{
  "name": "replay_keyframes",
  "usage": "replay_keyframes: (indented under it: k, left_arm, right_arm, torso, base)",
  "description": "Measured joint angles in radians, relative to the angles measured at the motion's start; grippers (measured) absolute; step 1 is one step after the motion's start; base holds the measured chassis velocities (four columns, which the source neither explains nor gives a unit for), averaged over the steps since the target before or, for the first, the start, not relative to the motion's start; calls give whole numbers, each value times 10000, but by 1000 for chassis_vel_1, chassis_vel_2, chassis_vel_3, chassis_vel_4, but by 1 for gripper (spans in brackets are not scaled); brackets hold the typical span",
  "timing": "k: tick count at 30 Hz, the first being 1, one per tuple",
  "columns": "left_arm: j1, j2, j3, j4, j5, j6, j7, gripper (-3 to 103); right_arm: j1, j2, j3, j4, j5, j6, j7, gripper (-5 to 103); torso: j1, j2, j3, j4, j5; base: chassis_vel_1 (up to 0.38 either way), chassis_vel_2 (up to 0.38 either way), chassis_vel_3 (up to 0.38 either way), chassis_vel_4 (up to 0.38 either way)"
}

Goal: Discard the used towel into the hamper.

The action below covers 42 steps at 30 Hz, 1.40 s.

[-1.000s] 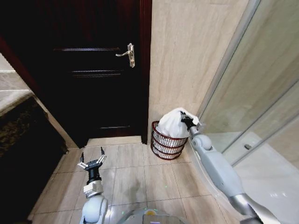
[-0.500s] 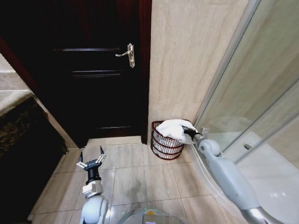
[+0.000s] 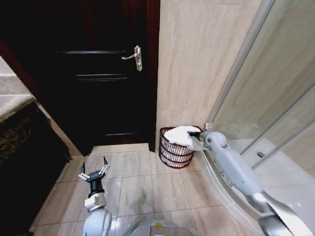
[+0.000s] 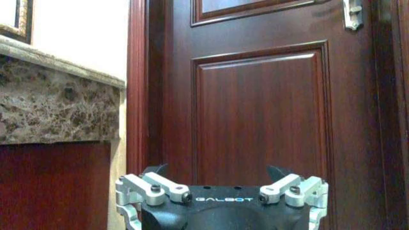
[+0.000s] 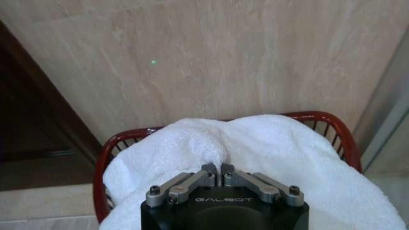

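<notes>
Towel lowered onto hamper | right gripper pinching towel | left gripper spread, low left

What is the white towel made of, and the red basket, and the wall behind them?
Towel: soft looped cotton, by its fuzzy, nubbly surface. The right gripper pinches it. Hamper: thin glossy ribs with gaps between, perhaps painted wire or plastic. Wall: smooth beige veined tile, stone-like.
</notes>
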Motion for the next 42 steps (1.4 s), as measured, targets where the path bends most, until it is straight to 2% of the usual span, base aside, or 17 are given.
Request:
replay_keyframes:
  k: [7, 14, 23, 26, 29, 32, 38, 40, 41, 42]
  left_arm:
    - [57, -67, -42, -30, -20, -85, -162, 100]
    - [151, -143, -99, 105, -115, -288, -255, 100]
    - [303, -195, -211, -157, -150, -295, -258, 100]
    - [401, -260, -230, -199, -141, -335, -272, 100]
    - [434, -262, -231, -197, -122, -367, -275, 100]
    - [489, -263, -230, -142, -51, -450, -278, 100]
    - [506, -263, -229, -198, -24, -451, -279, 100]
    - [460, -243, -182, -200, -24, -416, -278, 100]
    - [460, -243, -182, -200, -24, -416, -278, 100]
    - [425, -219, -150, -200, -25, -396, -275, 100]
  right_arm:
    - [1296, 125, -1238, -1634, 395, 40, -590, 3]
    - [1705, 365, -1962, -2771, 196, 62, -1329, 3]
    - [2003, 732, -1911, -4180, -732, 84, -2409, 3]
    - [1992, 946, -1735, -4694, -1345, 94, -2895, 3]
    - [1965, 1035, -1646, -4820, -1469, 96, -2975, 3]
    - [1901, 1304, -1350, -5161, -2060, 101, -3322, 3]
    - [1835, 1478, -1039, -5026, -2313, 103, -2969, 1]
    - [1767, 1321, -893, -4579, -2224, 103, -2713, 11]
    - [1767, 1321, -893, -4579, -2224, 103, -2713, 11]
    - [1676, 1219, -815, -4244, -2131, 103, -2494, 16]
  torso:
    - [0, 0, 0, 0, -2]
    - [0, 0, 0, 1, -1]
    - [0, 0, -1, 1, -1]
    - [0, 0, -1, 0, -1]
    - [0, 0, -1, 0, -1]
    - [-1, 0, -1, 0, -2]
    - [0, -1, 0, 2, 2]
    - [0, -1, 0, 2, -2]
    - [0, -1, 0, 2, -2]
    - [0, -1, 0, 0, 0]
  base:
    - [0, 0, 0, 0]
    - [0, 0, 0, 0]
    - [0, 0, 0, 0]
    - [0, 0, 0, 0]
    - [0, 0, 0, 0]
    - [0, 0, 0, 0]
    - [0, 0, 0, 0]
    - [0, 0, 0, 0]
    - [0, 0, 0, 0]
    - [0, 0, 0, 0]
